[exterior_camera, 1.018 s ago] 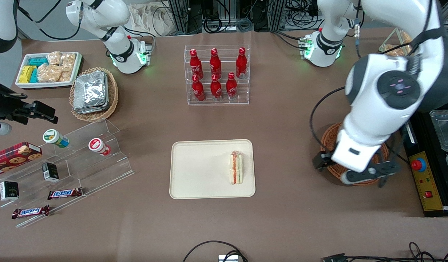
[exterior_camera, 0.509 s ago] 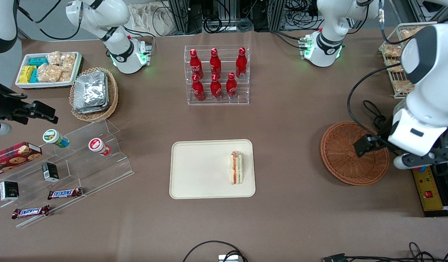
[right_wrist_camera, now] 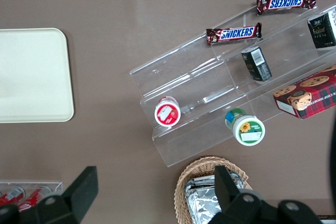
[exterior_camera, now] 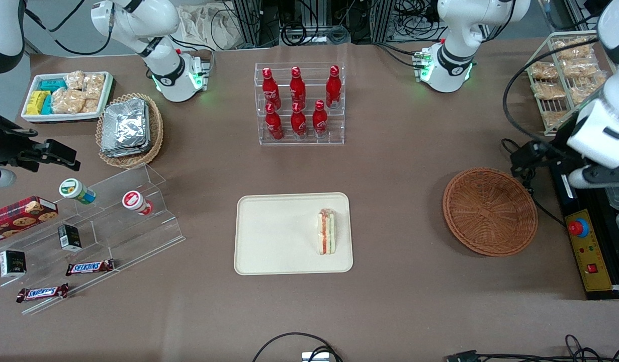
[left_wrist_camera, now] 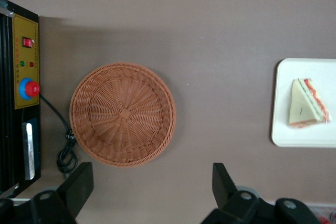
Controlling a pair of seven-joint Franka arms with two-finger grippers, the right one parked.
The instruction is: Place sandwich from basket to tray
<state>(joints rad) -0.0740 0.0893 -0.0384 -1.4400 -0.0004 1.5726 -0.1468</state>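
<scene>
Your gripper (left_wrist_camera: 152,192) had risen clear of the empty basket (exterior_camera: 489,211), fingers spread; the sandwich (exterior_camera: 327,232) lay on the tray (exterior_camera: 274,236), so the task looked done.

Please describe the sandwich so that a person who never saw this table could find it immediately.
Start at the large flat cream-beige rectangular tray, nearer the front camera than the clear rack of red bottles. The small triangular white-bread sandwich lies on it, at the edge toward the empty reddish-brown wicker basket. Its orange-red and green filling stripes mark it; the open end effector is away above the basket.
</scene>
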